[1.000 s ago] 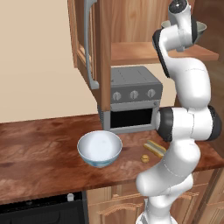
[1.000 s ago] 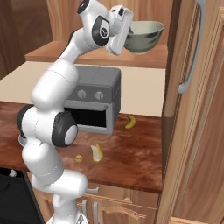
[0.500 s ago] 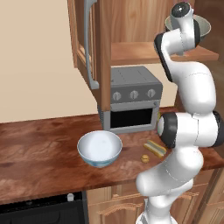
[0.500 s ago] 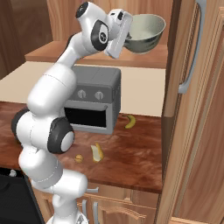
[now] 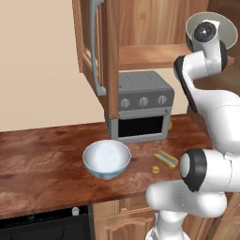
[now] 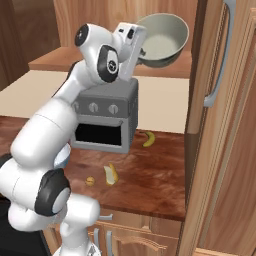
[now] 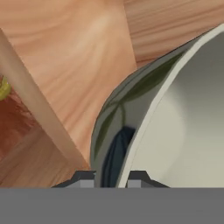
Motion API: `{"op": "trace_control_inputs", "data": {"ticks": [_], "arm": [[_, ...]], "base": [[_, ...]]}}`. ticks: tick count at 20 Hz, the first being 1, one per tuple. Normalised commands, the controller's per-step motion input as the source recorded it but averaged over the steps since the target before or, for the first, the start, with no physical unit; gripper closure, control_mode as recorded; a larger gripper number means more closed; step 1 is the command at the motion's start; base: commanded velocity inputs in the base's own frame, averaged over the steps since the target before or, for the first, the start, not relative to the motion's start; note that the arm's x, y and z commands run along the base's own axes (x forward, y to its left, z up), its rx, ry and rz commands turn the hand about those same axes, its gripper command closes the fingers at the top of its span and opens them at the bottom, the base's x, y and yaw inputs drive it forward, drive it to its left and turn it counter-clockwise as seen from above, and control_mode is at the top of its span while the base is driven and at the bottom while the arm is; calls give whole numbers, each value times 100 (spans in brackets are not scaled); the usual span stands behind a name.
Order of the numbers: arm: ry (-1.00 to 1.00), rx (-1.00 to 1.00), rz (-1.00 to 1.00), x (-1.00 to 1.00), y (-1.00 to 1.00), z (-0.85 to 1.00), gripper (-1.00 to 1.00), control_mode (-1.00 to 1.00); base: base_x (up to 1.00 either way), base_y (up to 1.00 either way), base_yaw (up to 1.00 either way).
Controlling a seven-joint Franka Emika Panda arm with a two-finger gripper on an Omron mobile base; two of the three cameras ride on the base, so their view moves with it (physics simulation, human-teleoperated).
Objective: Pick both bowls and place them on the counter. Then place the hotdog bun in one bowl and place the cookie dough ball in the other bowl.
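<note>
We see the gripper (image 7: 111, 177) closed on the rim of the dark grey-green bowl (image 6: 161, 41), one finger outside the wall and one inside. In the right base view the bowl sits at 1 o'clock from the toaster oven (image 6: 105, 117), raised at shelf (image 6: 60, 61) height and tilted, its beige inside facing the camera. In the left base view the same bowl (image 5: 226, 29) shows at 1 o'clock of the picture, partly behind the arm's top joint.

The white bowl (image 5: 107, 159) stands upright on the counter (image 5: 42, 159), at 7 o'clock from the oven (image 5: 143, 110). The bun (image 5: 166, 159) lies on the counter at 3 o'clock from the white bowl, well apart from it. The dough ball (image 5: 155, 169) lies just beside the bun, at 7 o'clock from it. In the right base view the bun (image 6: 110, 174) and ball (image 6: 90, 181) lie in front of the oven, and a banana (image 6: 148, 139) lies at 4 o'clock from the oven.
</note>
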Motion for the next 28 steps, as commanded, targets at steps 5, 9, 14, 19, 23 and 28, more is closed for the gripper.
{"op": "trace_control_inputs", "data": {"ticks": [5, 9, 14, 19, 23, 28], "arm": [[-7, -2, 0, -88, 26, 0, 100, -100], [-3, 0, 0, -89, 25, 0, 100, -100], [0, -2, 0, -74, 35, -3, 100, -100], [0, -1, 0, -64, 26, -29, 100, -100], [0, -5, 0, -65, 16, -51, 100, -100], [0, -4, 0, -67, 7, -59, 100, -100]], "base": [[0, 0, 0], [0, 0, 0], [0, 0, 0], [0, 0, 0], [0, 0, 0], [0, 0, 0]]}}
